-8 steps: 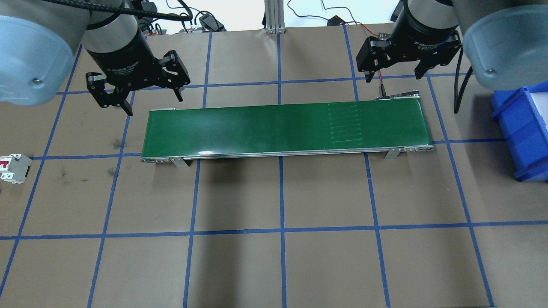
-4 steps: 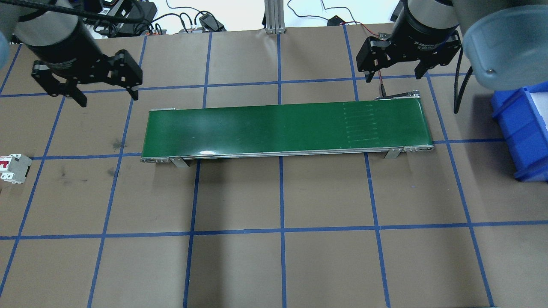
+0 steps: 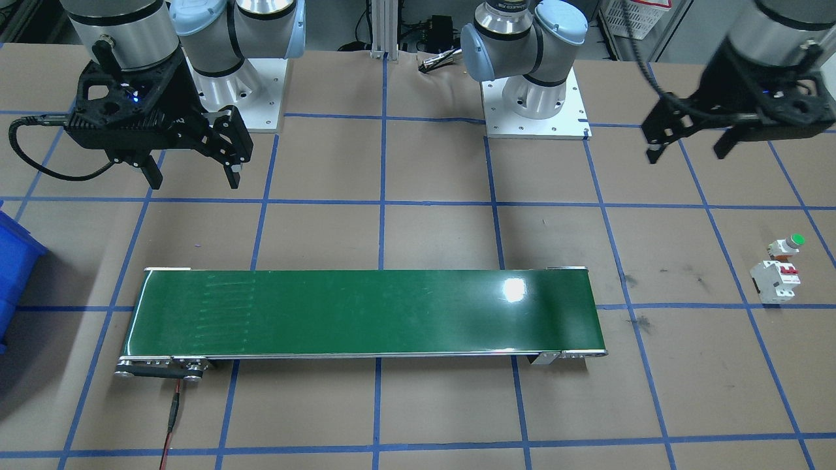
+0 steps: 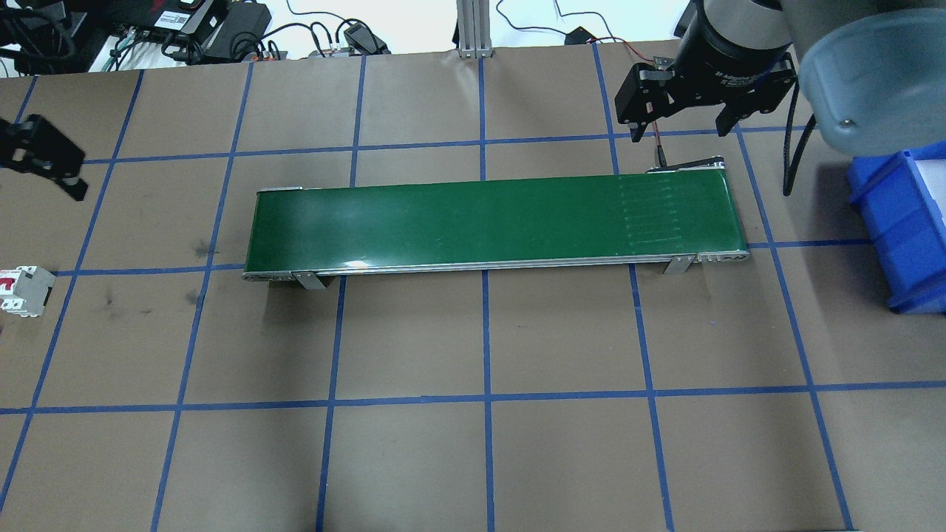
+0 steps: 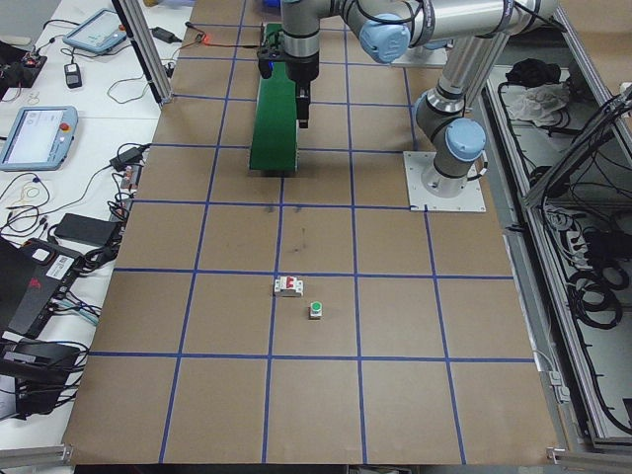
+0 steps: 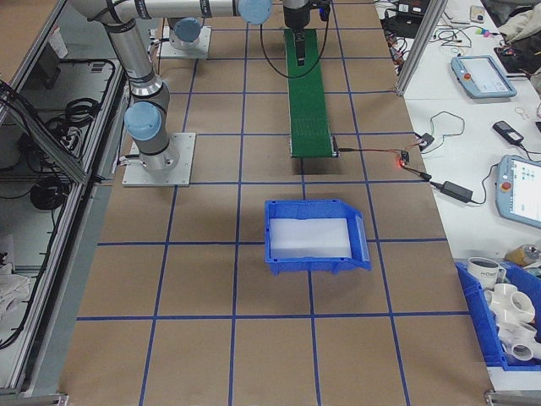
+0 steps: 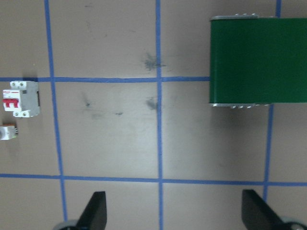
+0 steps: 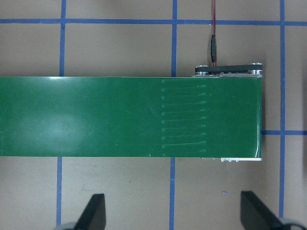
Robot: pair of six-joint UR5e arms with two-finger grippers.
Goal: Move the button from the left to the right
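Round green-capped button (image 3: pixel 788 245) on brown paper, well below wide-spread left gripper (image 3: pixel 689 150), beside boxy breaker (image 3: pixel 775 281). Outside overhead view; glossy belt (image 4: pixel 488 224) under right gripper (image 4: pixel 680 127), also wide.

Green conveyor belt (image 4: pixel 491 222) mid-desk, red/black cable (image 3: pixel 171 418) at its right end. White circuit breaker (image 3: pixel 774 281) with red levers far left. Blue bin (image 6: pixel 314 235) far right. Desk (image 4: pixel 488 443) brown, blue tape grid.
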